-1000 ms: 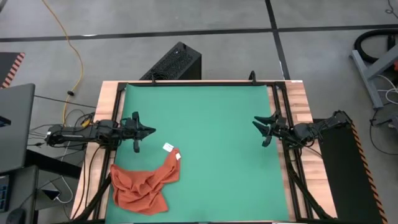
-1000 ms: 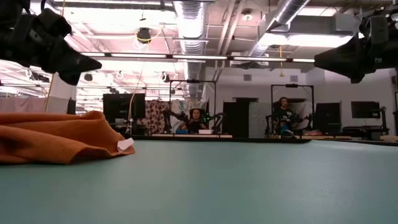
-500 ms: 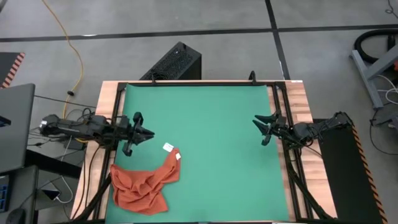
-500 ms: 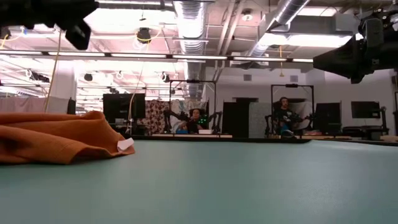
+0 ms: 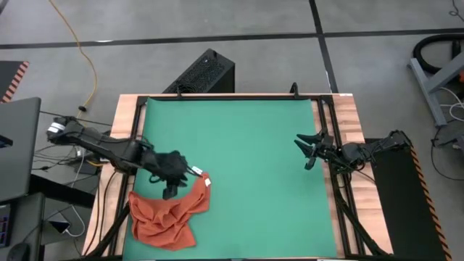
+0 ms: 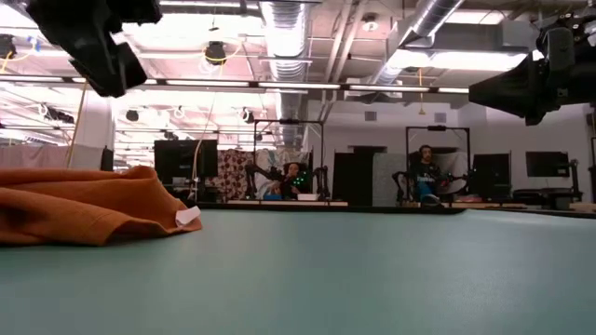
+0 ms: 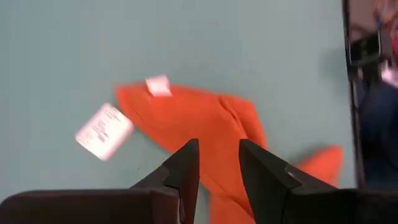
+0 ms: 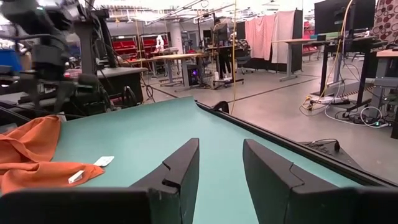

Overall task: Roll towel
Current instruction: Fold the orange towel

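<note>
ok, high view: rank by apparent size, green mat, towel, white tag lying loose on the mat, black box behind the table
1. green mat, covering most of the table
2. towel, crumpled at the mat's near left corner
3. black box, a little smaller than the towel but close; it sits lower on the floor, so true size is unsure
4. white tag, by far the smallest

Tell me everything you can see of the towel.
The towel is a rust-orange soft cloth, lying crumpled and unrolled on the green mat near its front-left corner. It is bunched in loose folds, with one narrower end stretching toward the mat's middle. Two small white tags show at that end, one lying flat on the mat. The left hand hangs over that end with its fingers apart; in the left wrist view it has nothing between them.
</note>
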Controlling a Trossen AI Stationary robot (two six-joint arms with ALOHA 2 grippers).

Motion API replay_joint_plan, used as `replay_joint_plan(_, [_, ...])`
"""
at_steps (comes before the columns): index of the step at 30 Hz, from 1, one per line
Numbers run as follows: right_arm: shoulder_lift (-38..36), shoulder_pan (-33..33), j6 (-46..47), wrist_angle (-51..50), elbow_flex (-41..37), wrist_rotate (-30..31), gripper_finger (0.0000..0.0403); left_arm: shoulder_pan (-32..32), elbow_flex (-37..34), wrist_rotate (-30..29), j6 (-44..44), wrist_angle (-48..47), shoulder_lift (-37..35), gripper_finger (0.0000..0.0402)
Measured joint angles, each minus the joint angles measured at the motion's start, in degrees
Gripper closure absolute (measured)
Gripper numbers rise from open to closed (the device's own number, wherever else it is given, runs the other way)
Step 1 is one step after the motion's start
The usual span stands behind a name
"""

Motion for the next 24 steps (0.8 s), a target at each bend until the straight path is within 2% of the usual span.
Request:
replay_joint_plan(5, [0.0, 0.2, 0.0, 0.0, 0.0, 0.0, 0.0255, -4.3, 10.4, -3.6, -8.1, -15.1, 11.7, 0.0301])
replay_joint_plan(8, [0.0, 0.2, 0.0, 0.0, 0.0, 0.0, 0.0255, -6.4, 14.8, -5.3, -13.0, -20.6, 17.9, 0.0301])
replay_joint_plan(11, [0.0, 0.2, 0.0, 0.0, 0.0, 0.0, 0.0255, -7.5, 17.4, -4.5, -16.0, -22.7, 23.4, 0.0301])
replay_joint_plan(18, [0.0, 0.2, 0.0, 0.0, 0.0, 0.0, 0.0255, -9.3, 19.0, 5.4, -20.5, -23.5, 32.4, 0.0301])
replay_joint_plan(24, [0.0, 0.2, 0.0, 0.0, 0.0, 0.0, 0.0255, -9.9, 19.0, 5.3, -20.2, -24.2, 36.2, 0.0301])
